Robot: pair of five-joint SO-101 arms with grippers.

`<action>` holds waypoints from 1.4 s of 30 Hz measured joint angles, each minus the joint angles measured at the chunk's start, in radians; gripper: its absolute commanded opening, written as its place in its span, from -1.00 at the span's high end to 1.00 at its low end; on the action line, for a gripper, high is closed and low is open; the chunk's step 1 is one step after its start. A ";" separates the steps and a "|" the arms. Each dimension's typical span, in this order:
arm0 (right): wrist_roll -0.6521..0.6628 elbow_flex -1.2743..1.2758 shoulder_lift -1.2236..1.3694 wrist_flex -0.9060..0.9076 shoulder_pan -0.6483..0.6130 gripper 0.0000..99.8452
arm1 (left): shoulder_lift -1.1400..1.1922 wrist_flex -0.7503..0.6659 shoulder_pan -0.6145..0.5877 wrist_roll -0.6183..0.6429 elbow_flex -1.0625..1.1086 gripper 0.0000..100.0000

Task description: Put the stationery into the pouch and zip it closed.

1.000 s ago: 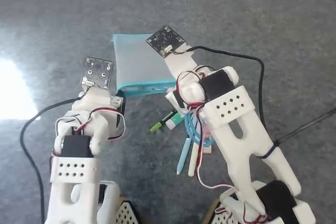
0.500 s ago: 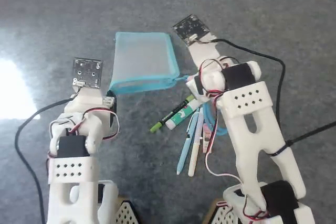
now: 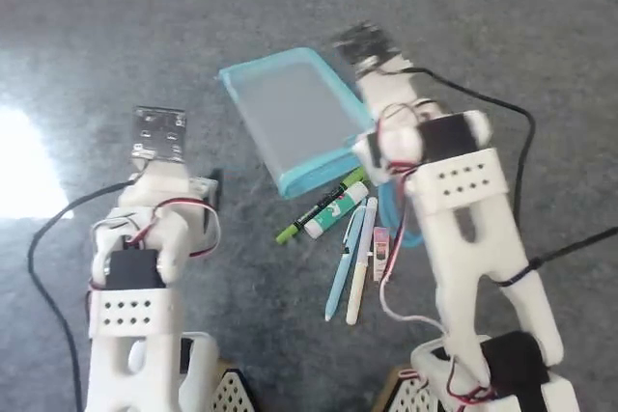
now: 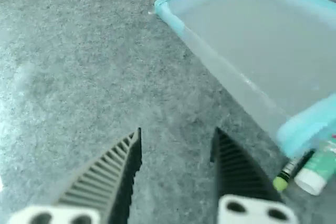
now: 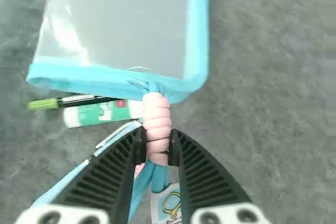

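From above, the teal pouch (image 3: 294, 118) is lying tilted at upper centre of the grey table (image 3: 87, 55), with the stationery (image 3: 355, 248) sitting loose just below it — outside. At the left wrist, the left gripper (image 4: 177, 135) is hanging wide and empty near the pouch. At the right wrist, the right gripper (image 5: 156, 141) is pinching the pink zipper pull (image 5: 156, 114) at the pouch's corner.

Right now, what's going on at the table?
The right gripper is shut on the pink pull at the pouch corner. The left gripper hangs open over the table beside the pouch. The marker, glue stick and pens lie on the table next to the pouch, not yet in it.
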 measured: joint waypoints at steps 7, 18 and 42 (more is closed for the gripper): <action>-0.025 -0.124 0.000 0.169 -0.110 0.99 | 0.000 0.018 0.160 0.000 0.006 0.29; -0.029 -0.292 -0.002 0.299 -0.135 0.99 | 0.000 0.018 0.071 -0.038 0.006 0.29; -0.029 -0.292 -0.002 0.328 -0.135 0.99 | -0.002 -0.124 -0.037 -0.055 0.083 0.33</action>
